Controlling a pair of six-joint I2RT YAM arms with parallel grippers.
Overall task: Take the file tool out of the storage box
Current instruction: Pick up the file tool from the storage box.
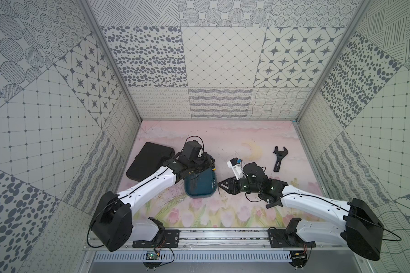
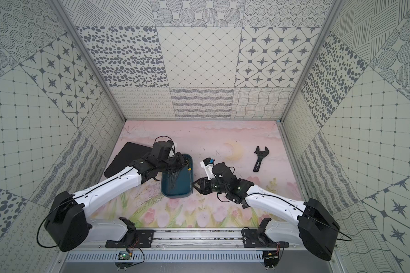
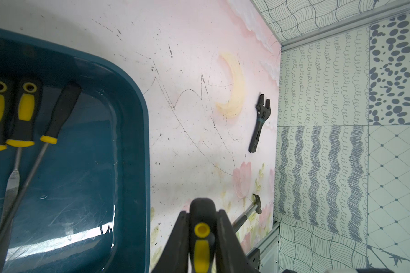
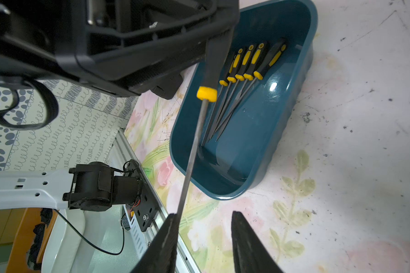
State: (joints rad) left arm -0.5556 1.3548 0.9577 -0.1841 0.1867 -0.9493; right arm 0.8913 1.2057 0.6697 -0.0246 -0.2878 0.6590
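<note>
**Hand-over: centre, close, then release**

Begin just beside the near corner of the storage box (image 4: pixel 225 196), at the right gripper (image 4: pixel 204 214): fingers apart, one pad (image 4: pixel 166 236) touching the thin steel shaft of the file tool (image 4: pixel 194 146), already lifted clear of the box. Centre that shaft between both pads before closing, and close squarely to guard against a likely pivot or slip. Release the left gripper (image 3: pixel 202 212), clamped on the black-and-yellow handle above the box's rim, only once sure of the new grip; then draw away from the box. Avoid knocking the other files (image 4: pixel 244 68) lying inside the box, the flat black case (image 1: pixel 147 163) off its left-arm side, and the wrench (image 1: pixel 279 158) well apart on its right-arm side.
</note>
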